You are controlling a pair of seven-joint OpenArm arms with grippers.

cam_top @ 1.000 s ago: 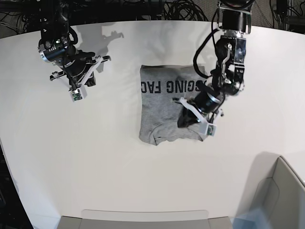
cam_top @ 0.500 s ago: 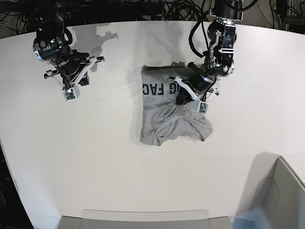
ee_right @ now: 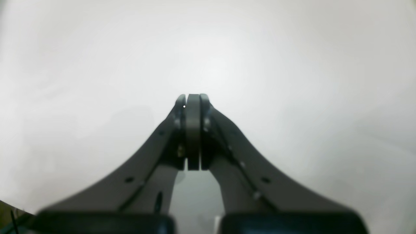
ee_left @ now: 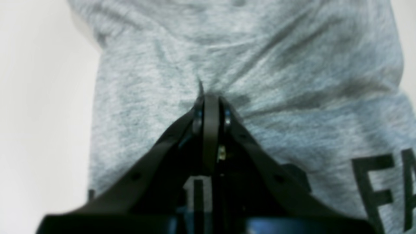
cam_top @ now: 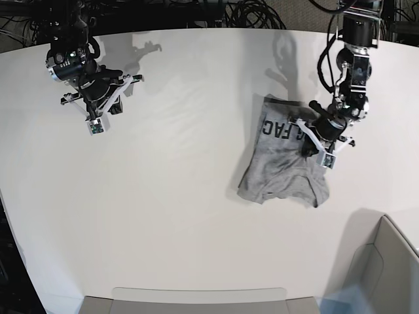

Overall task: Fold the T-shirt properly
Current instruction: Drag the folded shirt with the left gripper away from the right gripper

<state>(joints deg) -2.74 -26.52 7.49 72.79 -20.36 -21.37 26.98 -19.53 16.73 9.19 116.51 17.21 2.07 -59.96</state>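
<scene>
The light grey T-shirt [cam_top: 281,173] lies bunched and folded on the white table [cam_top: 163,209], right of centre, with black lettering [cam_top: 277,131] showing near its top. My left gripper [cam_top: 306,146] is shut and presses on the T-shirt at its right edge. In the left wrist view the shut fingertips [ee_left: 210,99] press on the grey cloth [ee_left: 260,65], and wrinkles radiate from them; black letters [ee_left: 383,195] show at the lower right. My right gripper [cam_top: 114,108] is shut and empty, far to the left. In the right wrist view it [ee_right: 192,97] hangs over bare table.
A grey bin [cam_top: 386,268] stands at the front right corner and a grey tray edge [cam_top: 196,297] runs along the front. Black cables lie behind the table's far edge.
My left gripper has dragged the T-shirt to the right across the table, and the cloth has bunched narrower. The right arm has hardly moved.
</scene>
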